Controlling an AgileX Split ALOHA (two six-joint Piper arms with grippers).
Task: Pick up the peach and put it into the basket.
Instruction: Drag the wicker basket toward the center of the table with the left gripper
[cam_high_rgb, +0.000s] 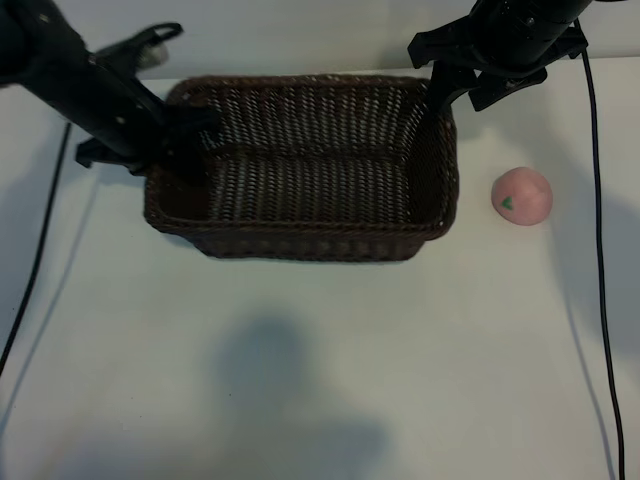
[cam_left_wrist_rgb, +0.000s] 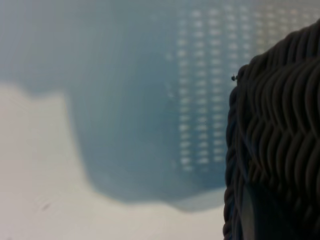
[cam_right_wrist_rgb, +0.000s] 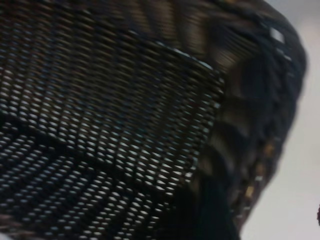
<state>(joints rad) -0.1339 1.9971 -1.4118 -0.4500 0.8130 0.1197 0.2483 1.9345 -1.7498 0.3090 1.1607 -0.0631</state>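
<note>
The white bench (cam_high_rgb: 320, 380) is seen from above, crossed by soft shadows in the lower half of the frame. The basket (cam_high_rgb: 300, 165) is placed in the upper centre, its braided rim met at both ends by the arms. The left end effector (cam_high_rgb: 190, 150) is set at the basket's left end, its jaws narrowed on the basket wall. The right end effector (cam_high_rgb: 445, 95) is held at the upper right corner of the basket with its jaws fairly wide, nothing seen between them. Black cables (cam_high_rgb: 598, 250) are trailed down both sides. The peach (cam_high_rgb: 522, 196) is left on the bench just right of the basket, apart from both arms.
</note>
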